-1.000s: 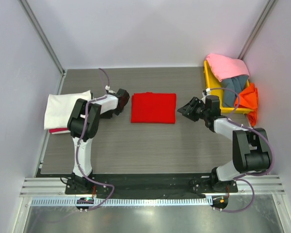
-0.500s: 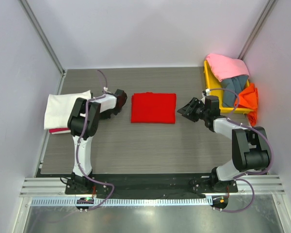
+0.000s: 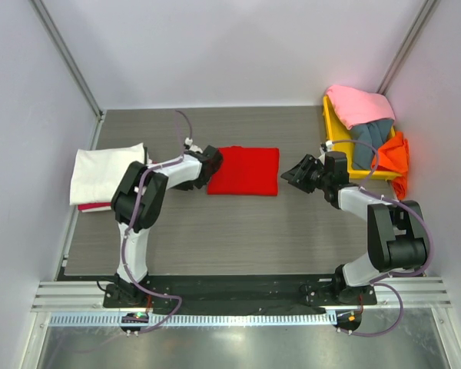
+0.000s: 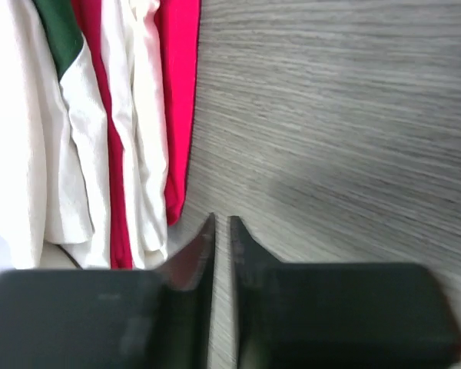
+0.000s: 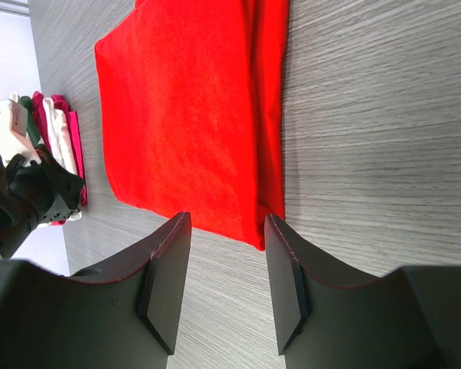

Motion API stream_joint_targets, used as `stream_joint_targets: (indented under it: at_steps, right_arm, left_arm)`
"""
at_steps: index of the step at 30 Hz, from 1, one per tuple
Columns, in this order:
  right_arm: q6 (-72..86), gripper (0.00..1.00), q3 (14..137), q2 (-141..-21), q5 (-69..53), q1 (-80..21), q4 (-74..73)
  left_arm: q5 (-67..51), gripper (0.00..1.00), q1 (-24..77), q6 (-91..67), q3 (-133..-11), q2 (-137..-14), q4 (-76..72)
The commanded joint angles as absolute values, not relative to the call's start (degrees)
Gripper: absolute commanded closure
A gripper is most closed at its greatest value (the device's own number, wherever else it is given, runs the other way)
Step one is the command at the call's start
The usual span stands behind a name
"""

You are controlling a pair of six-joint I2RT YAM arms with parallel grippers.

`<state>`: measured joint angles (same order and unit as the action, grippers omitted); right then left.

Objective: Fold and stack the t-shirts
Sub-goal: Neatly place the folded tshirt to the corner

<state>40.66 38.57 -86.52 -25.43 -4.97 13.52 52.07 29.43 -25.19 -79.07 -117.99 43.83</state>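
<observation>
Top external: grey wood-grain table (image 3: 238, 231), both arms reaching in from the near edge.

- Red t-shirt (image 3: 243, 171), folded to a neat rectangle, flat at mid-table.
- Cream-white t-shirt (image 3: 104, 171), folded, on top of a stack at the table's left edge; a pink-red layer shows under it.
- Yellow tray (image 3: 328, 127) at far right. Pink t-shirt (image 3: 359, 104) heaped on top, grey-blue t-shirt (image 3: 373, 134) below it, orange t-shirt (image 3: 396, 157) spilling over the right side.
- Left gripper (image 3: 207, 167) at the red t-shirt's left edge. Left wrist view: fingers drawn to a thin slit, nothing between them. Bare table ahead, stack's layered edges up-left.
- Right gripper (image 3: 298, 172) just beside the red t-shirt's right edge, apart from it. Right wrist view: fingers partly apart, the shirt's near corner lying ahead in the gap, untouched.
</observation>
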Motion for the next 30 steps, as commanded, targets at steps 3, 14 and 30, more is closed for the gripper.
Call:
stream_joint_targets:
  at_steps: [3,14,30]
  right_arm:
    - [40.6,0.51,38.6,-85.8,-25.5,-4.9,14.8]
    - [40.3,0.51,38.5,-85.1,-25.2,-4.8,14.1]
    - [40.6,0.51,38.7,-85.8,-25.0,-4.8,14.2]
  left_arm:
    - [56.8,0.76,27.1,-27.3,-82.4,-120.0,46.8]
    - [55.3,0.58,19.8,-23.1,-85.5,-126.9,45.1]
    - [51.1,1.00,20.4,-23.0,-83.6,-124.4,43.1]
